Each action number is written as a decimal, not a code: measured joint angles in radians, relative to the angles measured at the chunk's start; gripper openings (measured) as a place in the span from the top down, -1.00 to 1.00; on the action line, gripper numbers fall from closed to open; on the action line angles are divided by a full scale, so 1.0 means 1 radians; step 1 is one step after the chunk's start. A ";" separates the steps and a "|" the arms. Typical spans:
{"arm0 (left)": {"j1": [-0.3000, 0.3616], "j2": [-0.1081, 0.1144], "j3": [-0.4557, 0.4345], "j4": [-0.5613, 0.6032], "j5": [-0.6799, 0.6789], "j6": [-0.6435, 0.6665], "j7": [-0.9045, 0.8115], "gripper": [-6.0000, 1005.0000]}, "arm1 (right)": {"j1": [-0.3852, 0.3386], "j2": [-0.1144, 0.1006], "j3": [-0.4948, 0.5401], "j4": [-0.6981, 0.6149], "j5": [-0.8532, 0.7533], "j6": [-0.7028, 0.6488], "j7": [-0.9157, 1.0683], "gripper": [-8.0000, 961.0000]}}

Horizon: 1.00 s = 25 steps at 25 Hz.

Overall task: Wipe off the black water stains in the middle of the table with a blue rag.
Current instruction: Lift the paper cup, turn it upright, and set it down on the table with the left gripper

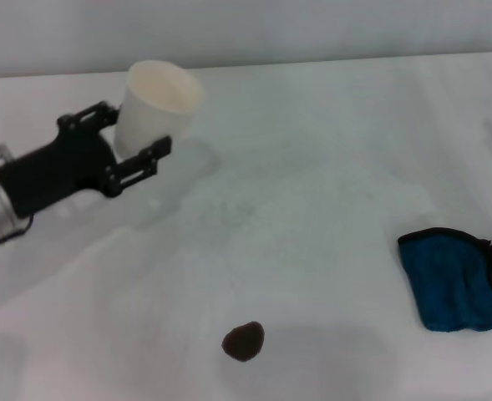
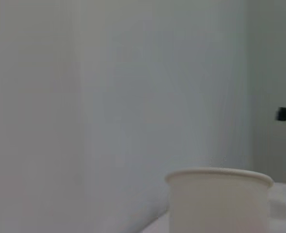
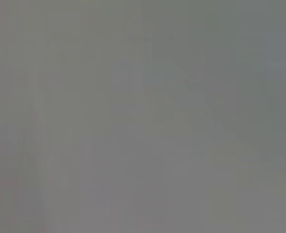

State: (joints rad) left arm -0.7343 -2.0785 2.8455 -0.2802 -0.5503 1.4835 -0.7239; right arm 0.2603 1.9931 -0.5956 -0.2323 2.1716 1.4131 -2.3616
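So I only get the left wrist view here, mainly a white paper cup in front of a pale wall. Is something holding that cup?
Observer: Yes. The left hand is clamped on the white paper cup, which is tilted, over the far left of the table.
Operator: Is there any mess to clean?
Observer: One small black water stain sits on the near middle of the table.
Operator: And is there anything to wipe it with?
Observer: A blue rag lies crumpled on the right side, with nothing touching it.
Operator: Where is the other hand?
Observer: Only the right hand's tip shows, at the right edge of the left wrist view.
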 joint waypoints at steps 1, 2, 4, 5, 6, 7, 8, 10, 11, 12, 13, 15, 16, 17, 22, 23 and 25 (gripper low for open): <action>0.027 0.000 0.000 0.024 -0.020 -0.009 0.028 -0.35 | -0.002 0.000 0.000 -0.008 0.000 -0.001 0.000 -0.78; 0.070 0.000 0.000 0.063 -0.056 -0.023 0.079 -0.35 | -0.002 0.000 0.000 -0.015 0.000 -0.002 0.000 -0.78; 0.134 0.000 0.000 0.119 -0.108 -0.039 0.156 -0.35 | -0.004 -0.001 0.000 -0.027 0.000 -0.004 0.000 -0.78; 0.159 0.000 0.000 0.141 -0.129 -0.041 0.181 -0.35 | -0.004 -0.002 0.000 -0.032 0.000 -0.005 0.000 -0.78; 0.188 0.000 0.000 0.163 -0.150 -0.043 0.207 -0.35 | -0.004 -0.003 0.000 -0.039 0.000 -0.005 0.001 -0.78; 0.212 0.000 0.000 0.182 -0.168 -0.043 0.227 -0.35 | -0.005 -0.003 0.000 -0.045 0.000 -0.005 0.001 -0.78; 0.236 0.000 0.000 0.199 -0.187 -0.044 0.248 -0.35 | -0.005 -0.003 0.000 -0.050 0.000 -0.005 0.001 -0.78; 0.278 0.000 0.000 0.223 -0.214 -0.047 0.277 -0.35 | -0.005 -0.004 0.000 -0.059 0.000 -0.005 0.001 -0.78; 0.293 0.000 -0.001 0.229 -0.222 -0.048 0.284 -0.35 | -0.006 -0.003 0.000 -0.063 0.000 -0.004 0.001 -0.78; 0.304 -0.001 -0.001 0.231 -0.226 -0.049 0.286 -0.35 | -0.006 -0.004 0.000 -0.068 0.000 -0.004 0.001 -0.78; 0.315 -0.002 -0.001 0.232 -0.230 -0.050 0.288 -0.35 | -0.006 -0.004 -0.002 -0.075 0.000 -0.004 0.001 -0.78; 0.338 -0.004 -0.002 0.234 -0.231 -0.054 0.291 -0.35 | -0.006 -0.003 -0.003 -0.077 0.000 -0.005 0.001 -0.78; 0.347 -0.004 -0.002 0.236 -0.231 -0.057 0.292 -0.35 | -0.007 -0.003 -0.004 -0.078 0.000 -0.005 0.000 -0.78; 0.358 -0.004 -0.002 0.240 -0.230 -0.066 0.293 -0.35 | -0.008 -0.003 -0.004 -0.078 0.000 -0.004 0.000 -0.78; 0.382 -0.004 -0.002 0.256 -0.226 -0.114 0.302 -0.35 | -0.010 -0.003 -0.004 -0.081 -0.005 -0.004 0.000 -0.78; 0.382 -0.004 -0.002 0.256 -0.226 -0.114 0.302 -0.35 | -0.010 -0.002 -0.004 -0.085 -0.009 -0.003 0.000 -0.78; 0.391 -0.005 -0.002 0.260 -0.223 -0.164 0.332 -0.35 | -0.010 -0.002 -0.004 -0.095 -0.018 -0.003 0.000 -0.78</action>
State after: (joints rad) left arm -0.3434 -2.0834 2.8439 -0.0202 -0.7730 1.3196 -0.3915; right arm 0.2508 1.9909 -0.5998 -0.3274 2.1537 1.4098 -2.3617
